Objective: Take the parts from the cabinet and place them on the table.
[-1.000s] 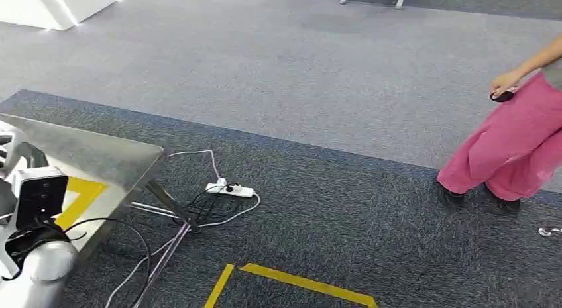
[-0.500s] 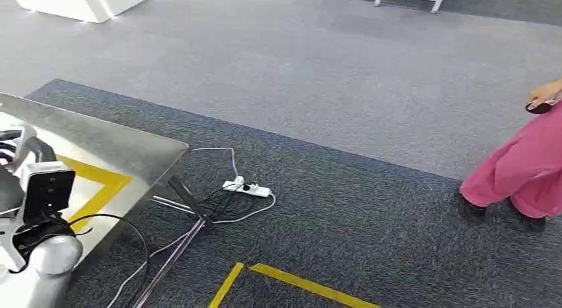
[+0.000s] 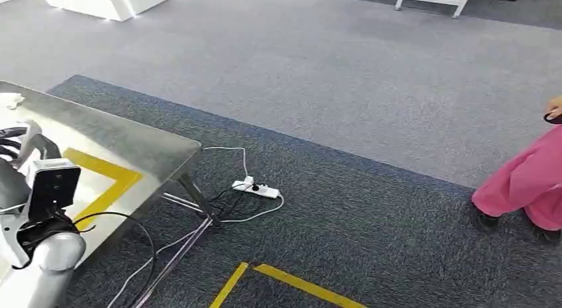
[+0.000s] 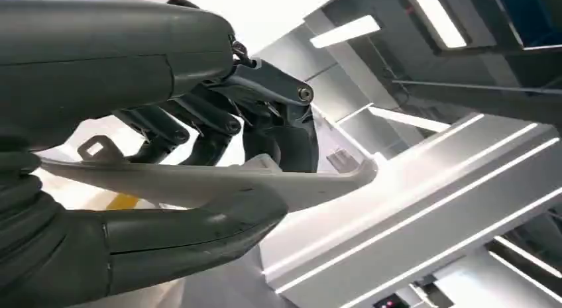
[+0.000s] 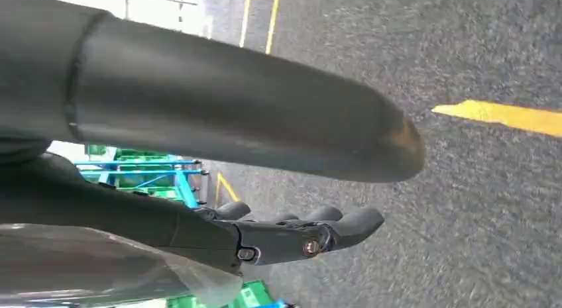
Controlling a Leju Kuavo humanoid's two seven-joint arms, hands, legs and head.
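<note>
My left hand (image 4: 219,122) grips a long, flat, pale grey part (image 4: 199,182) between its thumb and dark fingers. In the head view my left arm (image 3: 41,208) reaches in at the lower left over the near end of a steel table (image 3: 126,146) marked with yellow tape. My right hand (image 5: 298,235) hangs over dark carpet with its fingers stretched out and nothing between them.
A white power strip (image 3: 255,187) and loose cables lie on the carpet by the table's leg. A person in pink trousers (image 3: 523,185) stands at the right edge. Yellow floor tape (image 3: 291,285) runs along the bottom. A small white object (image 3: 12,100) lies on the table's far end.
The whole picture has shifted as the camera turned left. More of the steel table shows, and the person is now nearer the right edge. My left arm keeps its pose.
</note>
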